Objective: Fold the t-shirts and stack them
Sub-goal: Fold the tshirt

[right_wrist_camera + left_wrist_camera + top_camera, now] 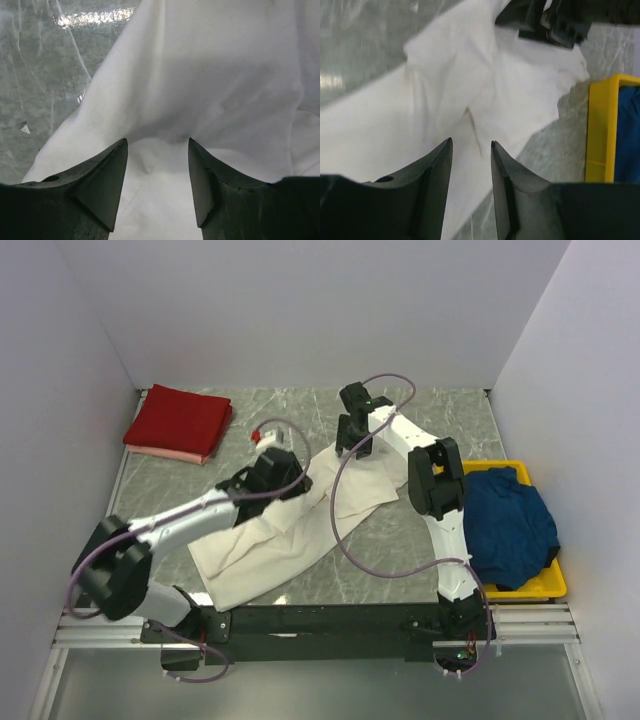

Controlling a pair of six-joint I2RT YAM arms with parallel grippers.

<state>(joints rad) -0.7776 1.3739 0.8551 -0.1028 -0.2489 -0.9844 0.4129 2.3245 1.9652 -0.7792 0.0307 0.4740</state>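
Observation:
A large cream t-shirt (300,530) lies spread diagonally across the middle of the table. My left gripper (297,485) hovers over its upper middle part. In the left wrist view the left gripper (471,142) is open, with a gap between its fingers and the cream cloth (510,85) below. At the shirt's far end is my right gripper (356,447). In its own wrist view the right gripper (157,141) is open wide above the rumpled cream cloth (215,75). A folded dark red t-shirt (180,418) rests on a pink one (172,453) at the back left. A navy blue t-shirt (510,525) lies crumpled in the bin.
A yellow plastic bin (545,587) stands at the right edge of the table, and its wall (600,130) also shows in the left wrist view. White walls close in the left, back and right sides. Purple cables loop over the shirt near both arms.

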